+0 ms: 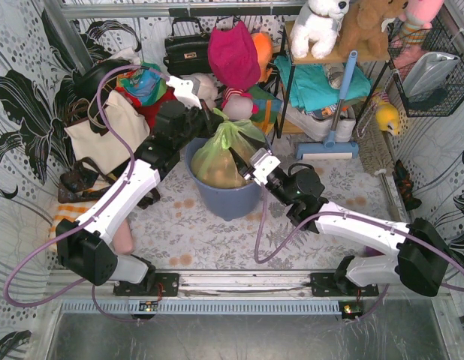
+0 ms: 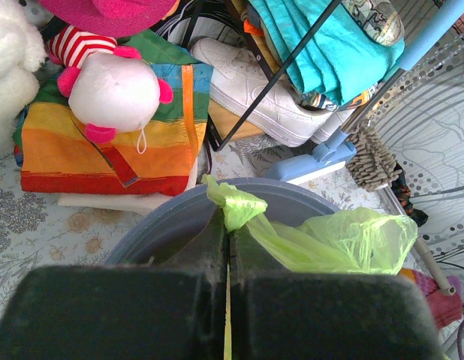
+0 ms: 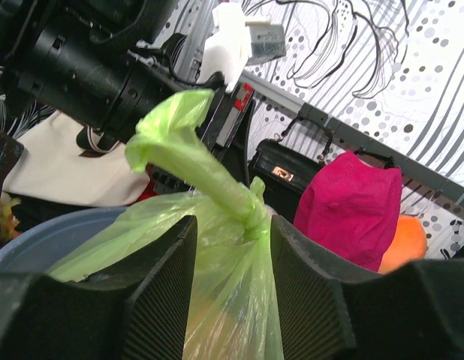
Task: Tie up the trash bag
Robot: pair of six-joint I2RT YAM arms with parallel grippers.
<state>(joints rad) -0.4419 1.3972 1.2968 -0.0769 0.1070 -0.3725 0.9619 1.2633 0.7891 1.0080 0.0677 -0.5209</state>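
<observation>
The lime-green trash bag [image 1: 219, 160] sits in the round blue-grey bin [image 1: 226, 200] at mid-table, with brown paper showing through the film. My left gripper [image 1: 208, 127] is above the bin's far left rim, shut on a twisted flap of the trash bag [image 2: 233, 204]; the rest of it billows to the right. My right gripper [image 1: 251, 166] is at the bag's right side. In the right wrist view its fingers [image 3: 163, 289] stand apart astride the bag's gathered neck, just under a knot [image 3: 256, 214]. A twisted tail [image 3: 179, 150] rises up and left from the knot.
A cream tote bag [image 1: 104, 139] lies left of the bin. A black handbag [image 1: 188, 51] and pink hat [image 1: 233, 52] hang behind it. A rack with teal cloth [image 1: 322, 82], a blue mop [image 1: 333, 127] and a wire basket [image 1: 431, 67] stand at the right. Plush toy [image 2: 112, 90] and white sneaker [image 2: 254, 97] lie beyond the bin.
</observation>
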